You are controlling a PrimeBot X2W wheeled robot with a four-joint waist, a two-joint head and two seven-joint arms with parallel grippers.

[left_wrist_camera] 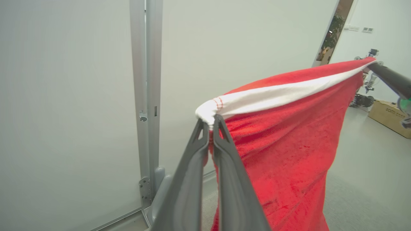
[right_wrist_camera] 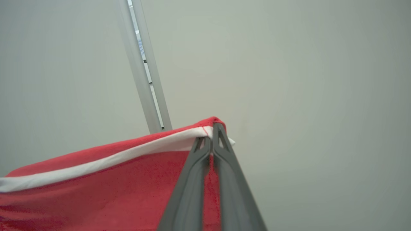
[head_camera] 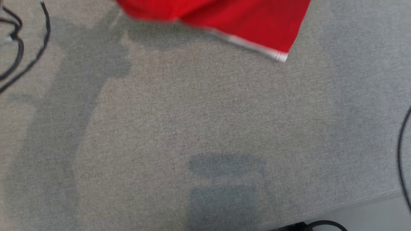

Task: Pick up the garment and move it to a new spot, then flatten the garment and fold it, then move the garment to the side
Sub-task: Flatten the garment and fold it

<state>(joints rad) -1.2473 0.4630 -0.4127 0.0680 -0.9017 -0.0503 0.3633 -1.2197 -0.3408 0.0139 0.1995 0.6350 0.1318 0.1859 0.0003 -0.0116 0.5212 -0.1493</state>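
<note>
The garment (left_wrist_camera: 289,138) is red cloth with a white band along one edge. It hangs stretched in the air between my two grippers. My left gripper (left_wrist_camera: 210,123) is shut on one bunched end of the white band. My right gripper (right_wrist_camera: 212,134) is shut on the other end of the band; its dark finger also shows at the far corner in the left wrist view. In the head view the garment's lower part (head_camera: 244,19) hangs blurred over the grey fabric surface (head_camera: 205,128) at the top centre, white hem at its corner.
Black cables (head_camera: 19,45) lie at the upper left of the grey surface, and another cable (head_camera: 403,154) runs along its right edge. A pale wall with a metal post (left_wrist_camera: 146,96) stands behind. A cardboard box (left_wrist_camera: 390,117) sits on the floor far right.
</note>
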